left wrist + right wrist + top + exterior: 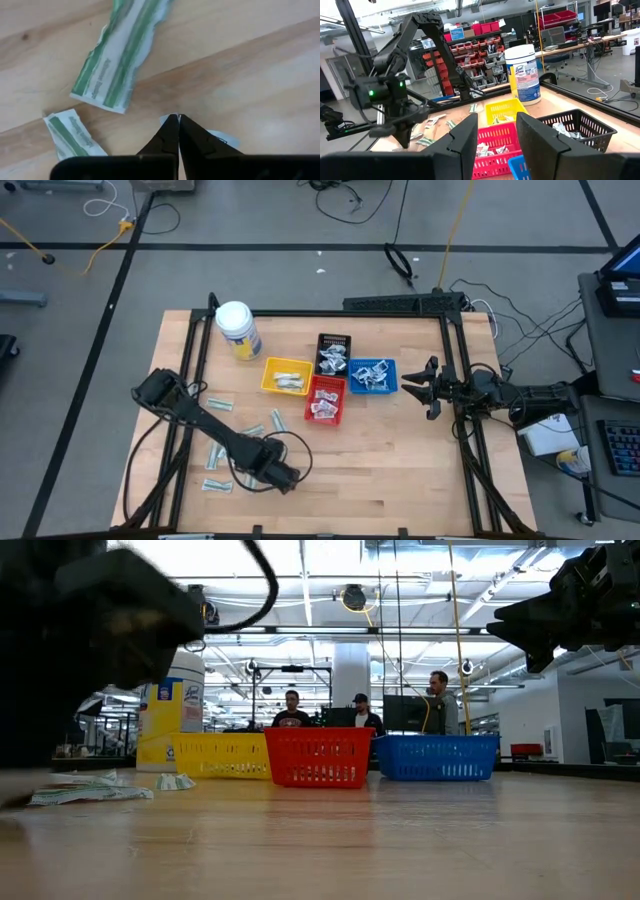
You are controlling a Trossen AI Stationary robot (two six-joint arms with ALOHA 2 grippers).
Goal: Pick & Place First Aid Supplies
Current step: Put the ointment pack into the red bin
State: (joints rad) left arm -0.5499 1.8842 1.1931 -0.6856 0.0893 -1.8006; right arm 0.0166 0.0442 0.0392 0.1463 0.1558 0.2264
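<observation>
down low, left end effector (pixel 178 120) is pinched together on a pale packet (pixel 220 137).

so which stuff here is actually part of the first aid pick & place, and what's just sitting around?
In the job:
- green-striped wrappers loose on the table
- small pale packet under the left gripper, fingers shut on it
- packets already in the yellow basket, red basket, blue basket, black basket

Just around:
- white wipes jar
- right gripper, waiting beside the blue basket
</observation>
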